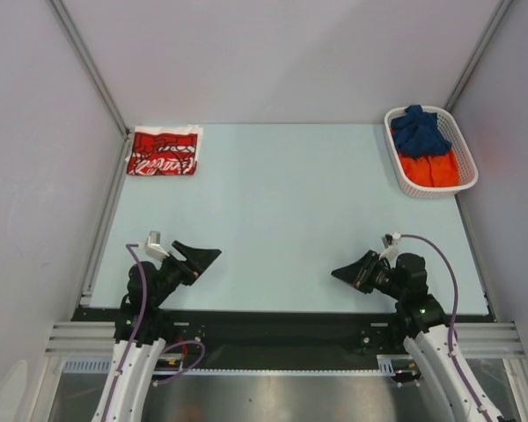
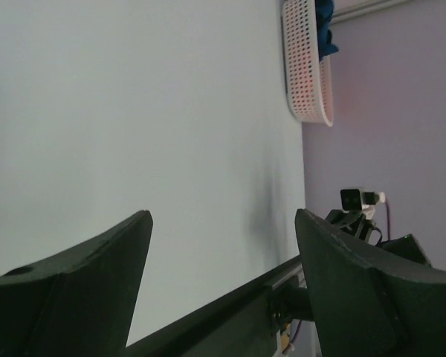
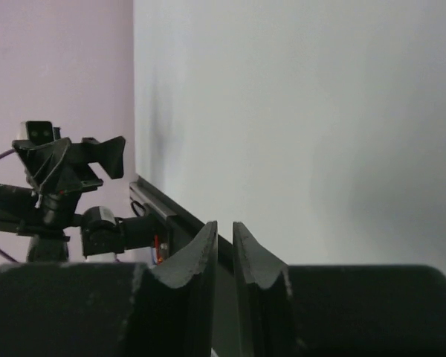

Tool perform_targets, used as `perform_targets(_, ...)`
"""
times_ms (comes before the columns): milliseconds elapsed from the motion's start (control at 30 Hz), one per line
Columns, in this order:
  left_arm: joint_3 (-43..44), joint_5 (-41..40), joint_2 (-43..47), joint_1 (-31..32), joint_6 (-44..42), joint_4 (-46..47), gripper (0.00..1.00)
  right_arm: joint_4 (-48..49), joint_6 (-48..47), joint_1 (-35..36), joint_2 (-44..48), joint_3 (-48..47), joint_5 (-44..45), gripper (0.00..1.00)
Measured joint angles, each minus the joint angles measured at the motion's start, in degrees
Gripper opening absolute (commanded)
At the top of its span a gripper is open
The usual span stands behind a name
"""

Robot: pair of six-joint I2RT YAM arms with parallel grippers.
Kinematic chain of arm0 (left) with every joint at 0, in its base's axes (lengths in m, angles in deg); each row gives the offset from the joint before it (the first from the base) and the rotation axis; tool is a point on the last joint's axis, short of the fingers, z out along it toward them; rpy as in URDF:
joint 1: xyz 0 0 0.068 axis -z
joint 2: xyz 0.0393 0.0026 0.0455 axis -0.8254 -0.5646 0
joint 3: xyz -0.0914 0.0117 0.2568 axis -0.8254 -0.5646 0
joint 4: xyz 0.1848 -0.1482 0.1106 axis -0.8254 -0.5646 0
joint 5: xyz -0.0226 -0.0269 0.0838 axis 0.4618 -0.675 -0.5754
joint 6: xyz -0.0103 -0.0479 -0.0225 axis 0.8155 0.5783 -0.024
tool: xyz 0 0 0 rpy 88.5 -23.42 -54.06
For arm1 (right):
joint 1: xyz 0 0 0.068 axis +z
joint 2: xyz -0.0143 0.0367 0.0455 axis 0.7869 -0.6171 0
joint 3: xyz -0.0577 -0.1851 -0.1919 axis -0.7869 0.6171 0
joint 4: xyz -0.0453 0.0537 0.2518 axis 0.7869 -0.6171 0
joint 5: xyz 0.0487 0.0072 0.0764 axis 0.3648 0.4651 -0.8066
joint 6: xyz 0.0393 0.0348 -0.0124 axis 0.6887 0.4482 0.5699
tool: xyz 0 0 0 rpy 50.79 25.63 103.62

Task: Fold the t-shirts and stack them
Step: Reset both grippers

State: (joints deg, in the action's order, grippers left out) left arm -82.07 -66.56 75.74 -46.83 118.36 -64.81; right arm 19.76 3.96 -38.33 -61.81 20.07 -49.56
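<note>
A folded white t-shirt with a red-and-white print (image 1: 164, 151) lies at the table's far left corner. A dark blue t-shirt (image 1: 419, 132) and an orange one (image 1: 431, 169) sit bunched in the basket at the far right; the blue one (image 2: 325, 30) also shows in the left wrist view. My left gripper (image 1: 207, 256) hovers near the front edge, far from any shirt. Its jaws (image 2: 223, 216) stand wide open and empty. My right gripper (image 1: 339, 273) faces it from the right, its jaws (image 3: 224, 224) a narrow gap apart with nothing between them.
The white lattice basket (image 1: 405, 180) stands at the far right corner, also seen as the basket (image 2: 306, 67) in the left wrist view. Grey walls enclose the table on three sides. A black rail (image 1: 282, 321) runs along the front edge between the arm bases.
</note>
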Motion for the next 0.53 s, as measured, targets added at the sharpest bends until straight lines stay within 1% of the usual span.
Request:
perform_targets(67, -0.5, 1.2, 0.3, 0.0, 1.9, 1.7, 0.82, 1.7, 1.9, -0.1, 1.6, 0.7, 0.7, 0.22)
perform_targets(167, -1.0, 3.2, 0.4, 0.0, 4.2, 4.0, 0.83, 2.6, 3.5, -0.2, 3.6, 1.0, 0.5, 0.30)
perform_targets(200, -1.2, 3.7, 0.4, 0.0, 4.7, 4.6, 0.83, 2.7, 3.8, -0.2, 3.6, 1.0, 0.5, 0.38)
perform_targets(267, -1.5, 4.7, 0.4, 0.0, 5.5, 5.8, 0.82, 3.0, 4.8, -0.2, 3.7, 1.1, 0.3, 0.47)
perform_targets(300, -1.6, 5.1, 0.4, 0.0, 6.0, 6.4, 0.82, 3.2, 5.1, -0.2, 3.8, 1.1, 0.1, 0.59)
perform_targets(333, -1.7, 5.5, 0.4, 0.0, 6.3, 6.9, 0.82, 3.5, 5.6, -0.2, 4.0, 1.2, -0.1, 0.65)
perform_targets(367, -1.9, 5.7, 0.4, 0.0, 6.6, 7.3, 0.83, 3.7, 5.8, -0.2, 4.2, 1.3, -0.3, 0.69)
perform_targets(400, -2.0, 5.9, 0.4, 0.0, 6.8, 7.7, 0.82, 3.8, 5.8, -0.2, 4.2, 1.3, -0.5, 0.78)
perform_targets(500, -2.1, 6.7, 0.4, 0.0, 7.3, 8.3, 0.82, 4.3, 5.6, -0.2, 3.8, 1.4, -1.0, 0.80)
perform_targets(533, -2.2, 7.1, 0.4, 0.0, 7.4, 8.5, 0.82, 4.6, 5.5, -0.2, 3.4, 1.5, -1.2, 0.87)
